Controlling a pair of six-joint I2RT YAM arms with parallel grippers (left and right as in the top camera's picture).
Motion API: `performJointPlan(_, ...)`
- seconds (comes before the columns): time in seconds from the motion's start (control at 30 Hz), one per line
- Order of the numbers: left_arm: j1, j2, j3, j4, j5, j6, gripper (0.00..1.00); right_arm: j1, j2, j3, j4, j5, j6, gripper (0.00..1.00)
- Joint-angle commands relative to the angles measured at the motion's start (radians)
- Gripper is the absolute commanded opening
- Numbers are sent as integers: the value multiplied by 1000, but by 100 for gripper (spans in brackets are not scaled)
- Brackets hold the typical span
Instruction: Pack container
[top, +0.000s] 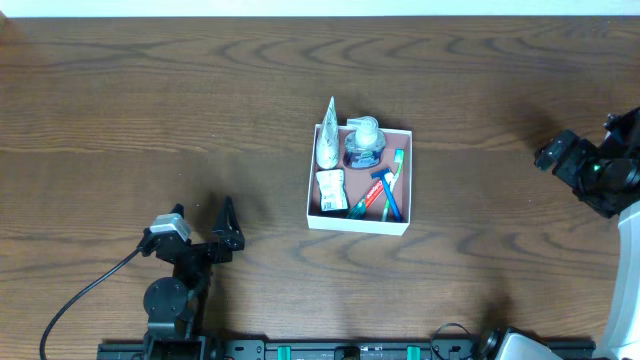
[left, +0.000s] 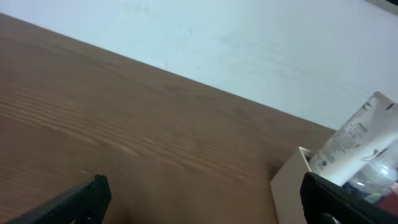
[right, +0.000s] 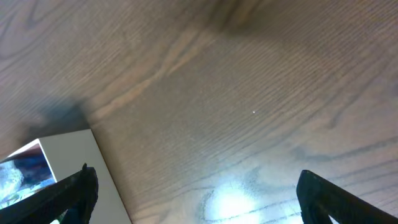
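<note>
Currently, the container (top: 358, 224) is set mid-table between the arms, the left gripper (left: 202, 199) and right gripper (right: 196, 193) are held apart and empty, and the overhanging tube (top: 327, 140) could be toppled if brushed.

Dark wood-grain table (top: 150, 100), white wall (left: 249, 43) along its far edge. Black cable (top: 88, 288) curves over the table's near-left part. Inside the container (top: 360, 224) I see a white tube (top: 327, 140) upright in the far-left corner and a clear bottle (top: 364, 145) just beside it. A small white packet (top: 331, 190) sits near-left, with toothbrushes (top: 388, 197) crossed on the right. Labels are too small to read.
</note>
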Motion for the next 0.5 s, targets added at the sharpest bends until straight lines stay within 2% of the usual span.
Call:
performJointPlan(0.0, 16, -11, -11, -31, 7, 68, 98, -6, -13, 9, 0, 2, 10, 99)
performJointPlan(0.1, 16, -12, -11, -53, 6, 114, 98, -6, -13, 9, 0, 2, 10, 99)
performJointPlan(0.47, 16, -8, -11, -53, 8, 116, 98, -6, -13, 9, 0, 2, 10, 99)
